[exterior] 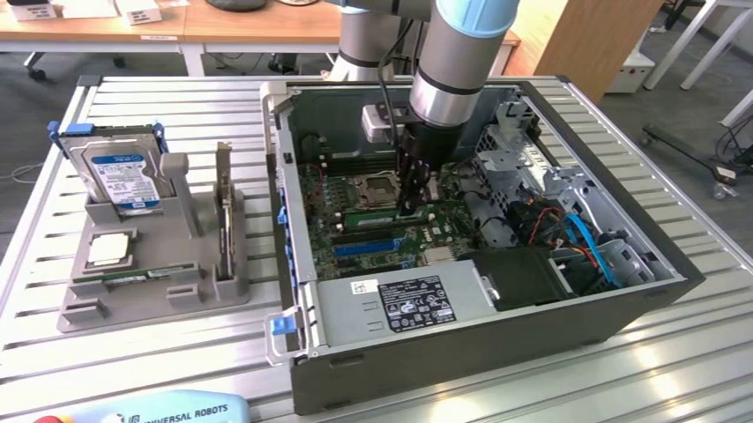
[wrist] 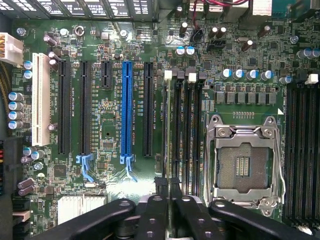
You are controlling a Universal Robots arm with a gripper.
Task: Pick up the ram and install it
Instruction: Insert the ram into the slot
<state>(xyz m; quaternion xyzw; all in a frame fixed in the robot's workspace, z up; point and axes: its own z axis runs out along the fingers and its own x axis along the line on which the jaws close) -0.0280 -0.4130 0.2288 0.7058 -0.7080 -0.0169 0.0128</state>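
1. One open computer case (exterior: pixel 495 344) lies on its side, so the board (wrist: pixel 110 150) faces up for reaching.
2. A grey holder (exterior: pixel 141 308) beside it keeps parts ready.
3. The claw (wrist: pixel 170 187) hangs over the memory slots (wrist: pixel 182 135); it is nearly shut.
4. The ram (exterior: pixel 127 276) stands upright at the memory slots, between the claw's fingers.

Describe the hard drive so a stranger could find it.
Beside the open computer case, on the exterior view's left, sits a grey holder. The hard drive stands upright at its far end, the only silver block with a blue label, beside a thin dark card.
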